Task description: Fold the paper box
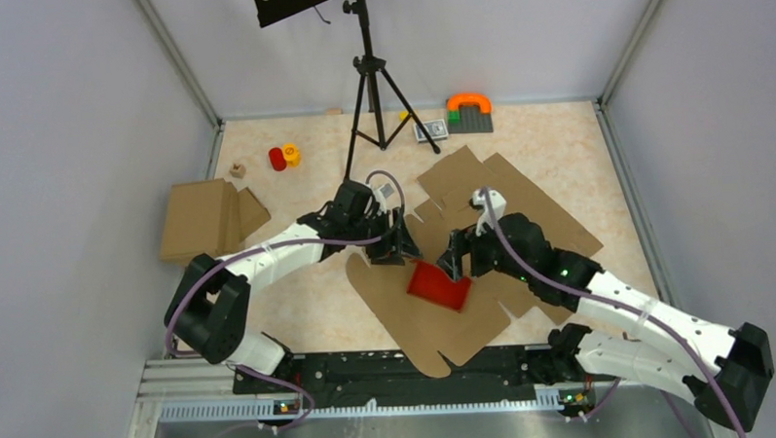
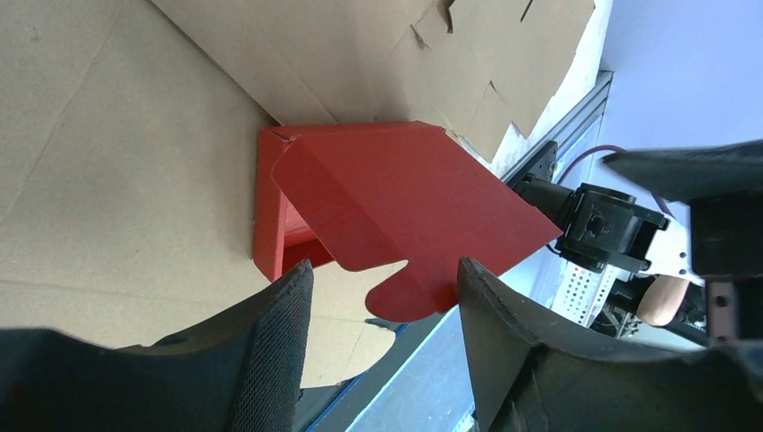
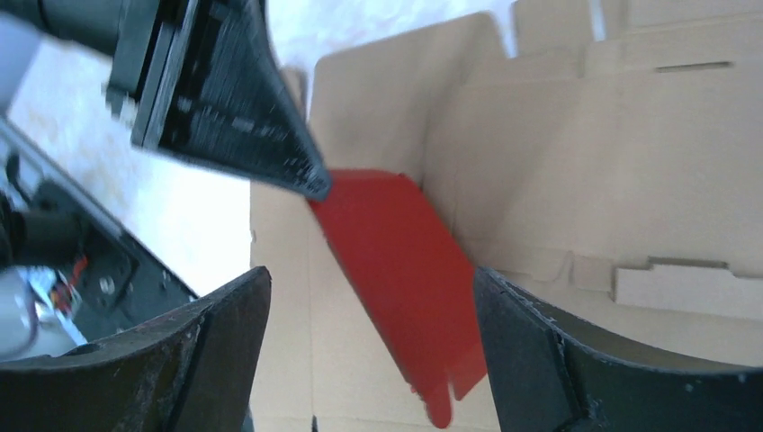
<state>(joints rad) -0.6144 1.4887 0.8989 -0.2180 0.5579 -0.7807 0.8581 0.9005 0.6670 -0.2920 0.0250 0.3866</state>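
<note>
Red card, one piece: the paper box (image 1: 440, 285) lies on a brown cardboard cut-out (image 1: 427, 330) near the middle of the table, between the two grippers. In the left wrist view the paper box (image 2: 405, 207) is partly formed. A short wall stands upright on the cardboard, and a broad flap with a rounded tab is raised and tilted above it.

The left gripper (image 1: 397, 248) hangs just beyond the box's far left edge. I see its jaws standing apart in its own view (image 2: 385, 270), with the flap's tab in the gap between them; I cannot tell whether either finger touches the card. It is released, holding nothing.

The right gripper (image 1: 454, 265) sits at the box's far right corner. In its own view (image 3: 371, 279) the jaws are spread wide, and the red flap (image 3: 396, 243) lies beyond them, ungripped.

I count two flat brown cut-outs, the second (image 1: 530, 199) overlapping the first on the far right. One folded brown cardboard piece (image 1: 204, 218) lies at the left edge.

Along the far side are:
- one black tripod (image 1: 368, 93)
- one red cylinder (image 1: 278, 160)
- one yellow piece (image 1: 291, 154) beside the cylinder
- one small wooden block (image 1: 237, 171)
- one orange arch (image 1: 469, 103) on a grey plate (image 1: 476, 121)

The tabletop (image 1: 567, 145) is pale, mottled beige. Plain light walls (image 1: 79, 142) enclose it on three sides. A metal rail (image 1: 371, 405) runs along the near edge.
</note>
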